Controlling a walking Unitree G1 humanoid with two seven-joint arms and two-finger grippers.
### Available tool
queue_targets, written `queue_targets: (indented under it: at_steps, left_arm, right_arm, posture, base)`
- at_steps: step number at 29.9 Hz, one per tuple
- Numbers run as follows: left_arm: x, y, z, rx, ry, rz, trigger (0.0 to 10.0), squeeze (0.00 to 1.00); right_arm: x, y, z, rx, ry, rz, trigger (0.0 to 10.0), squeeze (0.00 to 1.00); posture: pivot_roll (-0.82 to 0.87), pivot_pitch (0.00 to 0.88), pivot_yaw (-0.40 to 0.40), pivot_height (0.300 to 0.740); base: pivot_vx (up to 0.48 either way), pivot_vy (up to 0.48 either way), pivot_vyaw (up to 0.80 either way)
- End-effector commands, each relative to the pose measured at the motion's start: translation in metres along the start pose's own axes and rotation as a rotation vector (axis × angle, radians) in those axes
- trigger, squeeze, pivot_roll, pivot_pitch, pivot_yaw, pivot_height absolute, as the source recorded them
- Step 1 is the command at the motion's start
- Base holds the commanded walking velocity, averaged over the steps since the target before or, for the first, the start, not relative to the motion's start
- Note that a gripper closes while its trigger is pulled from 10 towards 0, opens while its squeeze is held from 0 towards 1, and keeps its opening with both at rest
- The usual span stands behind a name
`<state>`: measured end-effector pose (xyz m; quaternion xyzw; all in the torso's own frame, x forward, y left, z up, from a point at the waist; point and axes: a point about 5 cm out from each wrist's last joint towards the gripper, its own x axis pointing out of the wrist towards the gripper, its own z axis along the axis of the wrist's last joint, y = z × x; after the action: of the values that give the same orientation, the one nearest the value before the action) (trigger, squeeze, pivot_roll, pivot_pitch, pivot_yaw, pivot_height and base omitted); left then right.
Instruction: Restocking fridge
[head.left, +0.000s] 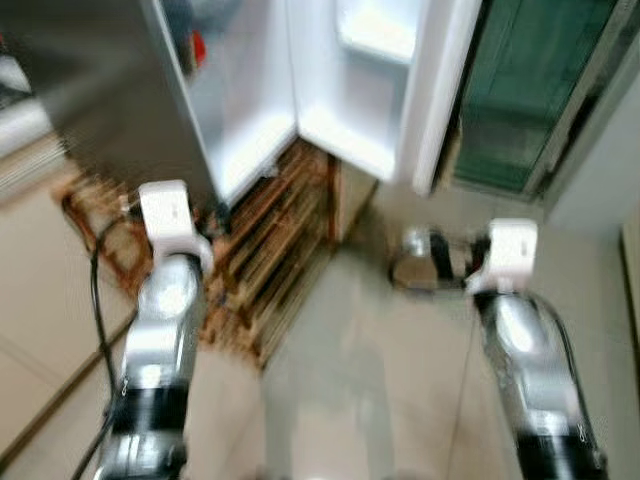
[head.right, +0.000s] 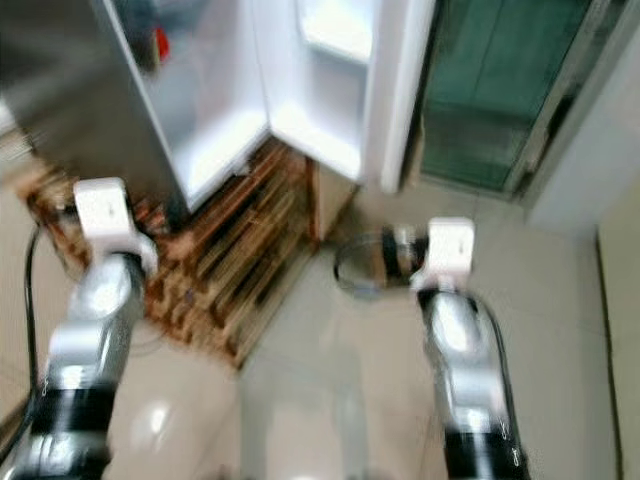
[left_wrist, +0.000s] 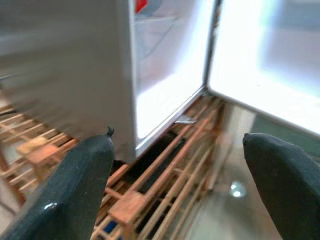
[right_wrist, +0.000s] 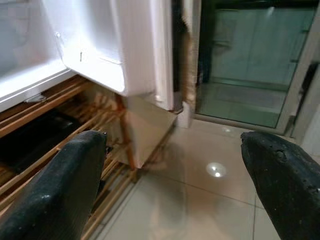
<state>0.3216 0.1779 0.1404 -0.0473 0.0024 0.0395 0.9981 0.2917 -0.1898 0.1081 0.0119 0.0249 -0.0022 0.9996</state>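
Both grippers empty, fingers spread: left gripper (left_wrist: 175, 195) faces fridge (head.left: 130, 90) corner above wooden pallet (head.left: 270, 260); right gripper (right_wrist: 170, 190) toward open door (head.left: 370, 80). Door likely stiff, heavy (grip its edge); a red item visible inside.

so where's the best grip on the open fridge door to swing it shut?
Probably the outer vertical edge of the fridge door, approached from its room side with the right gripper. That edge stands free of the wooden pallet and the inner shelf mouldings.
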Motion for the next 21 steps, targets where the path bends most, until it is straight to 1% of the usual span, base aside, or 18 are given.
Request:
queue_targets:
  at_steps: [1,4,10,16,21]
  left_arm:
    - [-0.003,0.001,0.009,-0.010,-0.050,-0.019,10.0,0.00]
    - [-0.003,0.003,0.009,-0.002,-0.052,-0.008,10.0,0.00]
    - [-0.003,0.011,0.006,-0.014,-0.040,0.036,10.0,0.00]
    - [-0.003,0.011,0.005,-0.029,-0.032,0.058,10.0,0.00]
    - [-0.002,0.009,0.004,-0.017,-0.025,0.049,10.0,0.00]
  right_arm:
    - [-0.001,0.009,-0.001,0.008,-0.006,0.031,10.0,0.00]
    - [-0.001,0.013,-0.001,0.010,-0.008,0.049,10.0,0.00]
    - [-0.001,0.017,0.000,0.013,-0.012,0.075,10.0,0.00]
    - [0.000,0.018,0.000,0.023,-0.016,0.081,10.0,0.00]
    - [-0.001,0.018,0.001,0.027,-0.021,0.088,10.0,0.00]
  posture:
    - [-0.05,0.000,0.063,0.740]
    - [-0.04,0.000,0.063,0.740]
    - [-0.04,0.000,0.060,0.740]
    - [-0.04,0.000,0.058,0.740]
    - [-0.04,0.000,0.060,0.740]
  base:
    - [0.277,0.000,0.67]
    - [0.398,0.000,0.63]
    - [0.463,0.000,0.53]
    - [0.467,0.000,0.46]
    - [0.472,0.000,0.43]
